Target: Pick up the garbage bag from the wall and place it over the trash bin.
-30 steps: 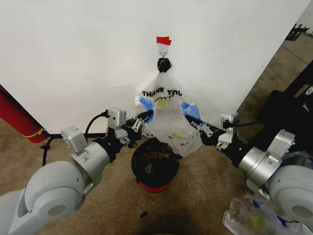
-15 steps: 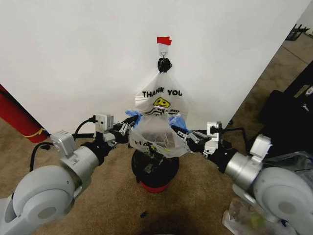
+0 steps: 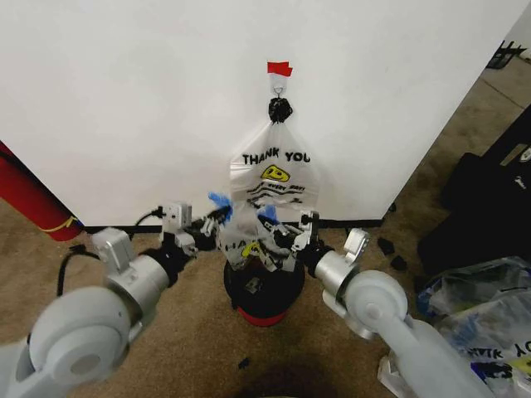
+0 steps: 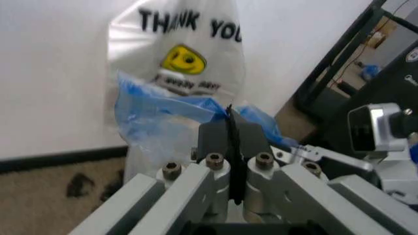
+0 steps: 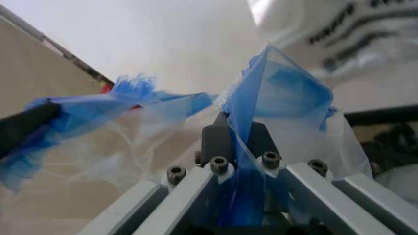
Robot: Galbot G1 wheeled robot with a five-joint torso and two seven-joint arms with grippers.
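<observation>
The garbage bag (image 3: pixel 243 239), clear and crinkly with blue patches, hangs bunched between my two grippers just above the trash bin (image 3: pixel 264 286), a black mesh bin with a red base. My left gripper (image 3: pixel 212 218) is shut on the bag's blue edge (image 4: pixel 163 115) on the left side. Close beside it, my right gripper (image 3: pixel 280 234) is shut on the other blue edge (image 5: pixel 274 93). Both stand in front of the white wall (image 3: pixel 124 99), below its hook (image 3: pixel 278 84) and red tape (image 3: pixel 278 68). The bag's lower part hides the bin's far rim.
A whitish "THANK YOU" bag (image 3: pixel 274 170) hangs from the hook right behind the held bag. A red cylinder (image 3: pixel 29 203) leans at the left. Black gear (image 3: pixel 485 207) and a heap of plastic bags (image 3: pixel 481 315) lie on the carpet at the right.
Both grippers have come lower, the right one also inward toward the left, so the spread bag is now gathered narrow over the bin. The right arm moved the most.
</observation>
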